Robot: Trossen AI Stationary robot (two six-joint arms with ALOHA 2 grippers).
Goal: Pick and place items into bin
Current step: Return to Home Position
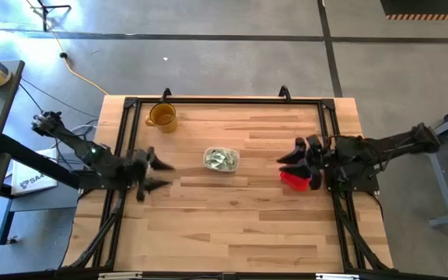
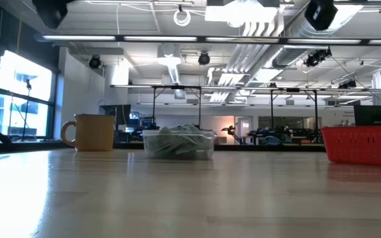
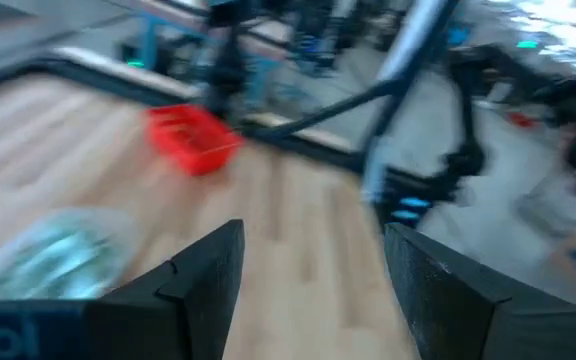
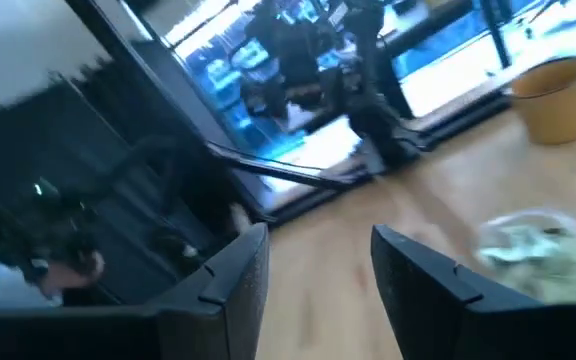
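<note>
Green and white packets heaped inside the bin. Off to one side of the bin, left claw; off to the other side, right claw; both spread apart and empty. Pull both back home slowly, keeping well clear of the bin.

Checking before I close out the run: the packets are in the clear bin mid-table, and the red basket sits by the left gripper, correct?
No: the red basket sits by the right gripper, not the left gripper; the high view shows it. The packets are in the clear bin mid-table.
</note>
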